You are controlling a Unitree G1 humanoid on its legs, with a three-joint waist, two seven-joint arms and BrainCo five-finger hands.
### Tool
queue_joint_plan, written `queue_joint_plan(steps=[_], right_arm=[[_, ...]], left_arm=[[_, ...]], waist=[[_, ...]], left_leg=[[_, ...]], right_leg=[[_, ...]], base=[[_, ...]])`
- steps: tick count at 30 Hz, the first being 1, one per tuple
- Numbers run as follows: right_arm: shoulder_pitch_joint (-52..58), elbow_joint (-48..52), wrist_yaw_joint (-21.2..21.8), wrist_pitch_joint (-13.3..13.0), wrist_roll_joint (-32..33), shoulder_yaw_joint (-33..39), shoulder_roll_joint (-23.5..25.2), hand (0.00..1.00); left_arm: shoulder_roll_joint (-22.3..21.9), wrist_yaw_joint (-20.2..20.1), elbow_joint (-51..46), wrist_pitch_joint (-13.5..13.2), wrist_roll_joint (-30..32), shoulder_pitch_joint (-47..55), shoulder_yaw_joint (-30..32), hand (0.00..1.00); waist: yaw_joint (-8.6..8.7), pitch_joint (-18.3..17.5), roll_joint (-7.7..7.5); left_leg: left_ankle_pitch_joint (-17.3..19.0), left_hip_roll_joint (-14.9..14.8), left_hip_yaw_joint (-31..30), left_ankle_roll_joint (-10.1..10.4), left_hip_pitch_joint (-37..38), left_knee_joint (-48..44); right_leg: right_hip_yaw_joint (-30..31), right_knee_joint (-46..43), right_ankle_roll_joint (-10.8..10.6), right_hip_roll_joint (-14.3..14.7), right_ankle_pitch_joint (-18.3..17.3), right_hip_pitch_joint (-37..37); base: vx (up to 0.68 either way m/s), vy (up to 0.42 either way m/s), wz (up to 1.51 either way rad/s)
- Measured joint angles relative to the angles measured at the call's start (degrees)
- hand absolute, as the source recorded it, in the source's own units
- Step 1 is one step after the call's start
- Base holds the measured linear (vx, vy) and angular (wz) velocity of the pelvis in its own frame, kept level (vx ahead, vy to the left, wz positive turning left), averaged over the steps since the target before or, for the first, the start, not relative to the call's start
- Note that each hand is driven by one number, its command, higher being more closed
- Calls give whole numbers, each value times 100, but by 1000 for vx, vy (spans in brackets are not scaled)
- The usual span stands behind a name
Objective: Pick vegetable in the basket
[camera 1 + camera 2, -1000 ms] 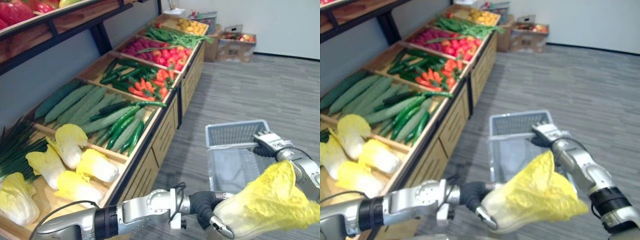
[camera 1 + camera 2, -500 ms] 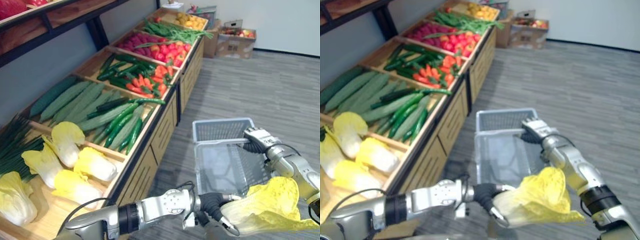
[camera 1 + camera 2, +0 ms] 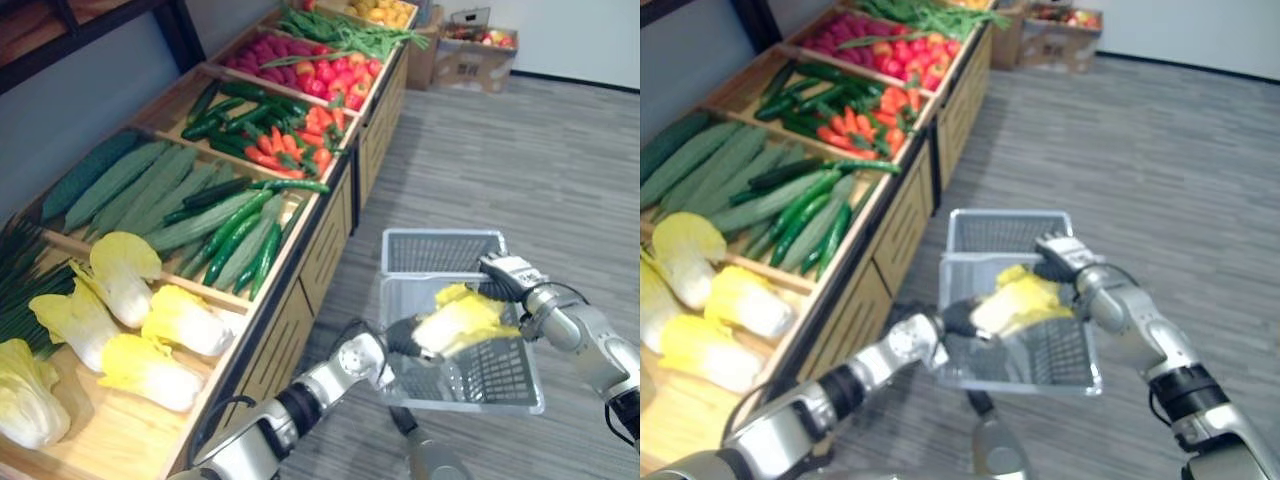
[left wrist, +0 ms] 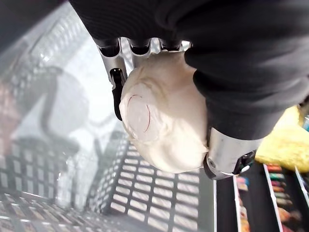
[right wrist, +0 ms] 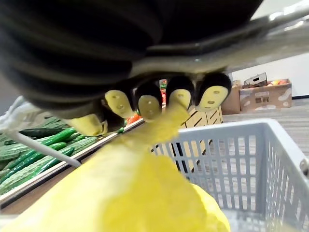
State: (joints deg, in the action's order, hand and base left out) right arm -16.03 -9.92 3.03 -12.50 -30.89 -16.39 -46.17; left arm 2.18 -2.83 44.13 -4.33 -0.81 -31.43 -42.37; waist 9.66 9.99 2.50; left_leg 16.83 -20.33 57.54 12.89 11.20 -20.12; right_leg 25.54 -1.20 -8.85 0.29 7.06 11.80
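Change: the cabbage (image 3: 462, 322) was outside the basket (image 3: 440, 240); now it's inside.
Grip: my left hand (image 3: 398, 341) still clamps its base.
Support: my right hand (image 3: 503, 272), just above the cabbage, is curled on the basket's edge.
Next: release, I judge.

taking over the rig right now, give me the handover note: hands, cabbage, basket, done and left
Left hand: shut round the pale base of the cabbage, holding it inside the basket.
Right hand: curled on the basket's rim, carrying it beside the produce stand.
Done: cabbage picked and brought into the basket.
To do: release it, withdraw the left hand.
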Motion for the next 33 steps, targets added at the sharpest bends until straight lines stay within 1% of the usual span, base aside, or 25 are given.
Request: queue_joint_plan(steps=[1, 3, 6, 11, 15, 19, 22, 23, 24, 25, 27, 28, 29, 30, 31, 32, 33], right_arm=[[-2, 0, 8, -1, 4, 0, 0, 100], [-13, 0, 71, -32, 98, 0, 1, 100], [-23, 1, 134, -43, 220, 0, 0, 100], [-33, 0, 134, -31, 224, 9, -3, 100], [-26, -36, 156, -18, 225, 17, -14, 100], [-24, -145, 154, -19, 227, 126, -15, 100], [52, -242, 154, -19, 225, 231, -15, 100], [122, -260, 155, -18, 222, 243, -24, 100], [189, -262, 155, -20, 221, 286, -54, 100], [203, -265, 155, -21, 221, 304, -86, 100], [246, -288, 154, -18, 222, 380, -103, 100], [253, -316, 154, -18, 223, 381, -104, 100], [259, -434, 154, -21, 226, 381, -104, 100], [261, -490, 154, -20, 227, 381, -106, 100], [266, -581, 154, -20, 226, 381, -105, 100], [268, -699, 154, -18, 226, 382, -107, 100], [272, -758, 153, -15, 225, 382, -107, 100]], left_arm=[[-66, 71, 123, 17, 133, -72, 73, 0], [-234, 274, 416, 119, 542, -289, 368, 0], [-262, 363, 508, 127, 827, -347, 492, 0], [-408, 415, 679, 196, 994, -426, 641, 0], [-425, 405, 637, 196, 1118, -431, 598, 0], [-273, 297, 153, 199, 1132, -430, 323, 0], [4, 211, -750, 189, 1093, -429, -115, 0], [157, 101, -1251, 165, 1054, -428, -403, 0], [320, -41, -1704, 161, 846, -422, -612, 0], [453, -113, -1853, 155, 690, -420, -684, 0], [1266, -404, -3050, -17, 191, -417, -1249, 0], [1432, -475, -3391, -89, -36, -417, -1396, 0], [1732, -637, -4068, -253, -583, -418, -1670, 0], [1867, -724, -4399, -333, -892, -419, -1799, 0], [2123, -871, -4976, -454, -1345, -420, -2000, 0], [2354, -983, -5484, -514, -1723, -422, -2147, 0], [2459, -1027, -5685, -527, -1950, -424, -2210, 0]], waist=[[11, 18, -5], [44, 118, -7], [81, 128, -19], [106, 138, -37], [104, 147, -41], [99, 146, -38], [23, 156, -15], [-33, 153, -7], [-90, 152, -6], [-103, 149, -1], [-127, 132, 27], [-154, 129, 31], [-210, 111, 60], [-228, 97, 82], [-264, 69, 123], [-326, 32, 175], [-369, 10, 204]], left_leg=[[1, 21, -9, -11, -1, 3], [16, 89, -13, -47, -3, 6], [32, 125, -16, -77, -12, 6], [60, 176, -54, -125, -57, -3], [71, 196, -176, -146, -136, -17], [98, 167, -344, -194, -263, -106], [158, 109, -462, -232, -324, -237], [188, 64, -499, -223, -316, -291], [224, 15, -517, -227, -323, -351], [247, -18, -525, -230, -341, -404], [315, -114, -566, -231, -412, -547], [314, -116, -546, -232, -407, -554], [314, -135, -536, -231, -395, -574], [315, -148, -538, -230, -398, -585], [317, -159, -549, -226, -405, -596], [318, -162, -562, -225, -408, -596], [318, -165, -577, -224, -412, -596]], right_leg=[[-1, 33, -26, -25, 18, 1], [15, 51, -42, -87, 29, 0], [27, 113, -89, -130, 59, -9], [22, 144, -104, -198, 67, -7], [-22, 206, -141, -256, 94, -11], [-153, 210, -142, -307, 93, -16], [-230, 211, -143, -329, 94, -66], [-275, 210, -143, -323, 94, -119], [-298, 209, -143, -314, 93, -149], [-310, 206, -143, -309, 93, -158], [-371, 180, -143, -282, 94, -161], [-370, 161, -143, -276, 94, -160], [-380, 119, -143, -256, 94, -153], [-400, 102, -143, -251, 94, -149], [-464, 85, -143, -257, 94, -150], [-500, 66, -143, -261, 94, -150], [-528, 54, -143, -262, 94, -149]], base=[[-20, 29, 8], [-11, 15, 1], [0, 0, 0], [-20, 8, 3], [-28, 3, 10], [-24, 1, 17], [-31, 4, 16], [-30, 2, 12], [-44, 1, 10], [-57, -1, 8], [-43, 0, 8], [0, 0, 0], [0, 0, 0], [0, 0, 0], [-10, 9, 8], [-7, 7, 8], [-11, 6, 13]])
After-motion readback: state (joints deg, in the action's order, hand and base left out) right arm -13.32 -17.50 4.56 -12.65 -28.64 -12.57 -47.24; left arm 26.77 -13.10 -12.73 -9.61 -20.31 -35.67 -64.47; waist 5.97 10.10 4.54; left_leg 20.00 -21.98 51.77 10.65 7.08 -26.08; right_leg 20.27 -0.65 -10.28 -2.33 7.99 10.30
